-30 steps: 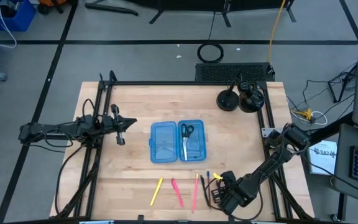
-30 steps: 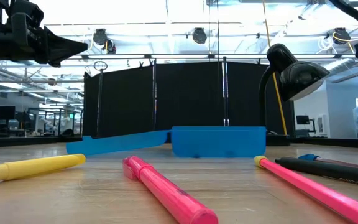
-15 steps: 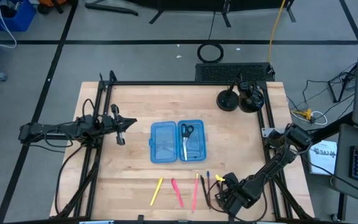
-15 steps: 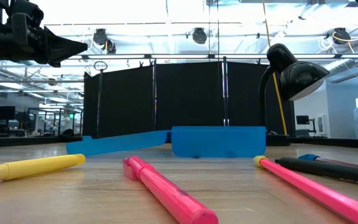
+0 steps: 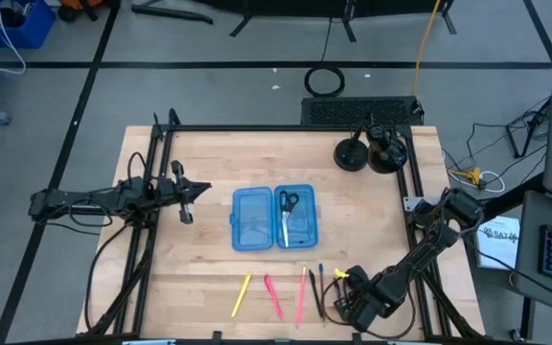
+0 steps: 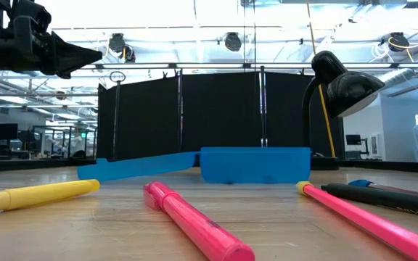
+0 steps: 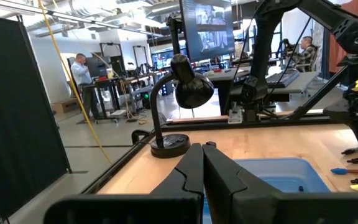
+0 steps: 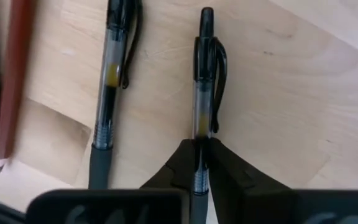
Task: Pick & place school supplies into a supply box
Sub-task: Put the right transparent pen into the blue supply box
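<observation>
Right claw [image 8: 196, 163] pinches a clear black-clip pen [image 8: 202, 93] on the table [image 8: 278, 74]

Two dark jointed arms, black wedge-shaped jaws, black cabling

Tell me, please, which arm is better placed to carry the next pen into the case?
The right: its gripper is closed on a clear black-clipped pen. The left gripper hangs shut beside the blue case, holding nothing.

Light-blue supply box [image 5: 273, 218] on pale wood table [image 5: 209, 278]; yellow pen [image 5: 241, 294], pink pens [image 5: 273, 296], black-handled scissors [image 5: 287, 213].
</observation>
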`<state>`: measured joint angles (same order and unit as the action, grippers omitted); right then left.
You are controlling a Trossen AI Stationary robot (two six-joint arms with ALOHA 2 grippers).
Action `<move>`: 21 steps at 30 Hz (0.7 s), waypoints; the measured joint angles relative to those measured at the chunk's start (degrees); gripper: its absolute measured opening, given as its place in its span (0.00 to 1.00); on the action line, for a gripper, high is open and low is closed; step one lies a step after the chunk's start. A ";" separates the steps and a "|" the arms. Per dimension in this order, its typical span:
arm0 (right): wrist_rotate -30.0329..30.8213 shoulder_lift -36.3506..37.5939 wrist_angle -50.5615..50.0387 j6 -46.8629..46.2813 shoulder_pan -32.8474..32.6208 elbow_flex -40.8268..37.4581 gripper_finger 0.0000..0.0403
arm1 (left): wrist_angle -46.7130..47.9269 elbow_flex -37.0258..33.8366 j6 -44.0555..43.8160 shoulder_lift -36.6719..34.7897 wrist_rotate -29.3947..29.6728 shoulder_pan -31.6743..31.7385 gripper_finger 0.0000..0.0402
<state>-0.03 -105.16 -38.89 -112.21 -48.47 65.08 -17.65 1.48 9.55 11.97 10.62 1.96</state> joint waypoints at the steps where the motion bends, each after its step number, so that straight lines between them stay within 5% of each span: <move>1: 1.82 1.15 -0.32 0.23 0.04 -0.28 0.05 | 0.12 0.00 -0.07 -0.01 0.01 0.01 0.01; 13: 22.75 17.78 3.84 9.85 7.58 -0.09 0.05 | 0.92 -0.02 -0.57 0.00 0.56 0.01 0.01; 21: 20.89 22.70 12.94 33.44 26.49 -0.11 0.05 | 1.58 -0.02 -1.86 -0.01 3.13 0.00 0.01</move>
<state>20.86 -82.46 -25.95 -78.76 -21.98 64.97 -16.07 1.45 7.69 11.97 13.75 1.96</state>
